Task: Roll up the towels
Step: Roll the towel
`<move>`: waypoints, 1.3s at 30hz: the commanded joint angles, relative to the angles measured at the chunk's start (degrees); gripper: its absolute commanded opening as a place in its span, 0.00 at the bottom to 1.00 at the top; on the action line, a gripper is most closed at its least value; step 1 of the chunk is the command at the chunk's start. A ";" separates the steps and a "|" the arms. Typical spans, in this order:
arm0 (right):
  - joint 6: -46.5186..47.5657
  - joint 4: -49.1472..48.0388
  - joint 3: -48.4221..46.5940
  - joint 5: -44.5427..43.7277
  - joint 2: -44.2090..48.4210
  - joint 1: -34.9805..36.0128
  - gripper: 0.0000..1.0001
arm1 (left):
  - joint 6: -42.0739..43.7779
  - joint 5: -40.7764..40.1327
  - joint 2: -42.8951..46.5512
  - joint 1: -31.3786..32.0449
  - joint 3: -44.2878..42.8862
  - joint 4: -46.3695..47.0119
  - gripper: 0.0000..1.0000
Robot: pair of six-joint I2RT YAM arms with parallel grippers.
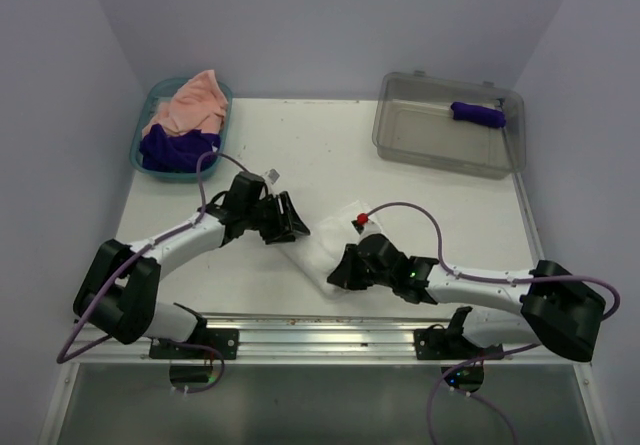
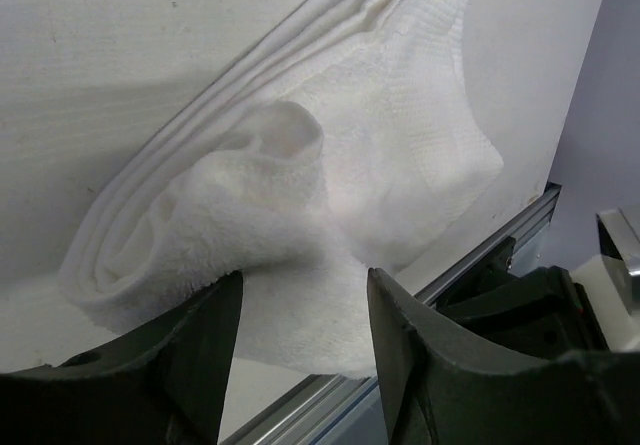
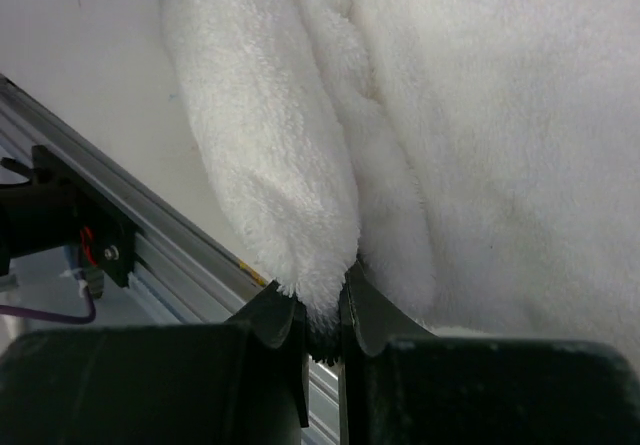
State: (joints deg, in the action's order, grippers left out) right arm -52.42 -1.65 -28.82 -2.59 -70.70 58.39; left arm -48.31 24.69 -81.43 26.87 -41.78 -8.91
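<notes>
**Two tools work one white towel (image 1: 325, 245) at mid-worktop**

You have the white towel lying bunched at the centre of the worktop (image 1: 300, 145), between the two arms. It looks thick, fluffy and limp. It should be light to lift, but it will likely sag, drag and spring open if let go. Take it by a folded edge or a corner rather than the loose middle, and keep the layers stacked as you turn them.

Your right tool (image 3: 322, 310), at the towel's 5 o'clock side, is pinched almost fully closed on a plush fold of that cloth, with the nap squeezed between its tips. Your left tool (image 2: 300, 310), at the towel's 10 o'clock end, stands partly open. Its fingers (image 2: 205, 350) flank a raised hump of the cloth, and whether they press on it cannot be told.

Away at 11 o'clock, a teal basket (image 1: 137, 147) holds a peach-pink towel (image 1: 190, 100) lying over a dark purple towel (image 1: 170, 148), both loose and unrolled. At 1 o'clock, a clear grey bin (image 1: 440, 135) holds one purple roll (image 1: 478, 114).
</notes>
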 commanded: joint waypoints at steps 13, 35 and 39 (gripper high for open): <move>-18.85 -20.23 15.37 9.80 -0.32 -7.50 0.00 | -0.81 -0.69 5.58 4.06 -0.76 0.54 0.58; 7.59 35.56 -14.32 -20.33 8.39 3.92 0.62 | -0.99 -1.75 -13.49 7.76 -4.54 3.99 0.53; 13.13 40.75 -23.55 -28.95 1.98 9.01 0.61 | -0.64 -1.66 -13.76 7.76 -4.28 3.55 0.53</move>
State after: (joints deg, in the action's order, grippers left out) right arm -46.39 28.84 -46.68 -19.44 -64.88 64.73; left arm -50.41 25.32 -92.79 34.15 -46.41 -3.07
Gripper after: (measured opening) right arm 0.613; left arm 0.529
